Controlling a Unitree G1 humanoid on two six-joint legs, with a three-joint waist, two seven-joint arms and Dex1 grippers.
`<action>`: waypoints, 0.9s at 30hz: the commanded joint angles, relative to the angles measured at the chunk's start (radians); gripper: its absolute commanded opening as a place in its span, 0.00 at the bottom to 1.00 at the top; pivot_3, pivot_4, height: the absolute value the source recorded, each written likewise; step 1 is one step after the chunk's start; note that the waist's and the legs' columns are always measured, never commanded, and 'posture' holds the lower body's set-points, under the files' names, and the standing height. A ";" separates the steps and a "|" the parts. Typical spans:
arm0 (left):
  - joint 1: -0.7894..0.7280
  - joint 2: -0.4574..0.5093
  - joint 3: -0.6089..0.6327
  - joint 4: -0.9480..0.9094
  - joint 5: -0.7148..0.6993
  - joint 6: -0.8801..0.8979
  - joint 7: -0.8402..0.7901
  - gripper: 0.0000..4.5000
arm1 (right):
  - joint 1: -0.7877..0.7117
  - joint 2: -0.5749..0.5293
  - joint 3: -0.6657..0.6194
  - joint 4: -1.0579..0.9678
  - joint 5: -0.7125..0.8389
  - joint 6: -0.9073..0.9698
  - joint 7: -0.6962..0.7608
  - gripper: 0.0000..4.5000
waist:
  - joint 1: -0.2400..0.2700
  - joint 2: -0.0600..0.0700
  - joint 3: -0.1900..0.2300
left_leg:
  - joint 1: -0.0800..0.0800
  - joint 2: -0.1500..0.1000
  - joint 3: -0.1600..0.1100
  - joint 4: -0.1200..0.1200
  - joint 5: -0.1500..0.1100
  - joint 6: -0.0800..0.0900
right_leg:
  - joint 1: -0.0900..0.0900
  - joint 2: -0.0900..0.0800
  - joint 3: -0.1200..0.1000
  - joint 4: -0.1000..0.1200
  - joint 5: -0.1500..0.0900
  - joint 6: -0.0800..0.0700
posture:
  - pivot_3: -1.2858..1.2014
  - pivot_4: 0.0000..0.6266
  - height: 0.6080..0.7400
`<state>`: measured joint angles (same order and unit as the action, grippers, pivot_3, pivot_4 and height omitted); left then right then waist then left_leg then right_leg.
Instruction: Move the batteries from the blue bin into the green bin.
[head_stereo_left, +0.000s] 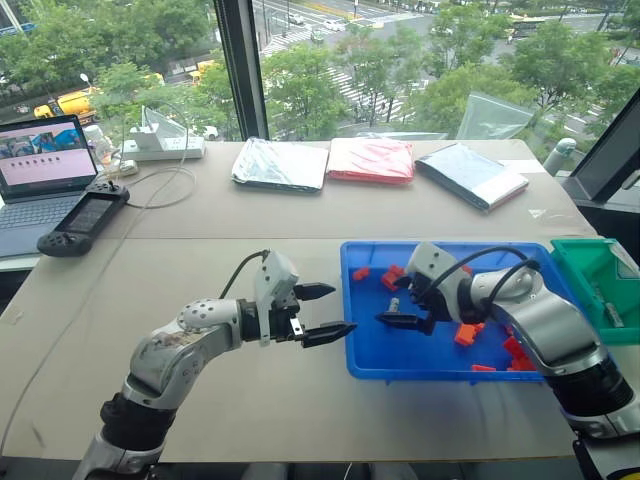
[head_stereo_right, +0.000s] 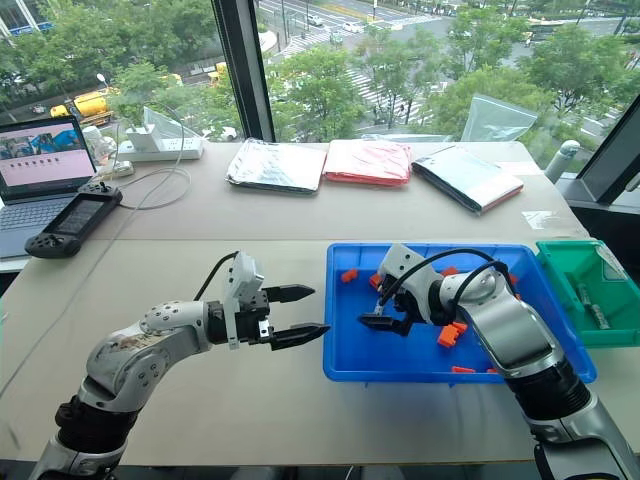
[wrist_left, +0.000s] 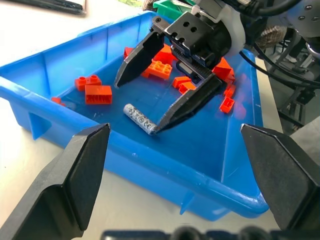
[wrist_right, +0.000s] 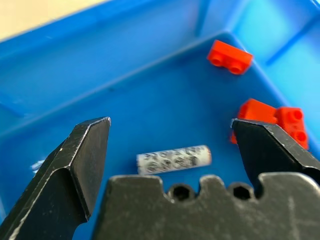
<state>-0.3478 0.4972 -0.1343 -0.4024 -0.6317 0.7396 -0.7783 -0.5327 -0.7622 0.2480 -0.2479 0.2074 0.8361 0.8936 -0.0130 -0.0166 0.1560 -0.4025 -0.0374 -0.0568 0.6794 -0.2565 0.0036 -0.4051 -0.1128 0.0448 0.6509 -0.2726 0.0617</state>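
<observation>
The blue bin (head_stereo_left: 400, 362) sits on the table to the right of centre, holding several orange-red bricks (head_stereo_left: 465, 333) and one silver-grey battery (wrist_left: 140, 118). My right gripper (head_stereo_left: 392, 306) reaches down into its left part, open, with the fingers above the battery (wrist_right: 173, 159) and tips well clear of the floor. My left gripper (head_stereo_left: 343, 308) hovers open and empty just outside the bin's left wall. The green bin (head_stereo_left: 585, 262) stands against the blue bin's right end, with slim grey cylinders (head_stereo_right: 590, 303) lying inside.
At the table's far left are a laptop (head_stereo_left: 40, 165), a black handheld controller (head_stereo_left: 85, 220) and a power strip (head_stereo_left: 165, 148) with cables. Silver bags (head_stereo_left: 280, 163) and a red one (head_stereo_left: 370, 160) lie along the back edge by the window.
</observation>
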 joint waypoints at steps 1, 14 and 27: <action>0.001 0.003 0.017 -0.046 -0.005 -0.016 0.004 1.00 | -0.022 0.004 0.038 0.057 -0.039 -0.068 0.015 1.00 | 0.000 0.000 0.000 | 0.000 0.000 0.000 0.000 0.000 0.000 | 0.000 0.000 0.000 0.000 0.000 0.000 | 0.52 0.24 1.00; 0.007 0.001 0.022 -0.053 -0.012 -0.014 0.015 1.00 | -0.015 0.019 0.070 0.149 -0.062 -0.116 0.047 0.88 | 0.000 0.000 0.000 | 0.000 0.000 0.000 0.000 0.000 0.000 | 0.001 0.000 0.000 0.000 0.000 0.000 | 0.52 0.24 1.00; 0.005 0.001 0.016 -0.054 -0.012 -0.013 0.013 1.00 | -0.015 -0.003 -0.074 0.111 -0.014 -0.085 0.004 0.55 | 0.001 0.000 0.000 | 0.000 0.000 0.000 0.000 0.000 0.000 | 0.000 0.000 0.000 0.000 0.000 0.000 | 0.52 0.24 1.00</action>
<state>-0.3415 0.4988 -0.1334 -0.4174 -0.6316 0.7396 -0.7623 -0.5345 -0.7456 0.2809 -0.1092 0.1715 0.7428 0.9194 -0.0123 -0.0167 0.1561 -0.4026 -0.0375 -0.0568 0.6795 -0.2565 0.0036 -0.4049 -0.1129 0.0449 0.6507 -0.2726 0.0617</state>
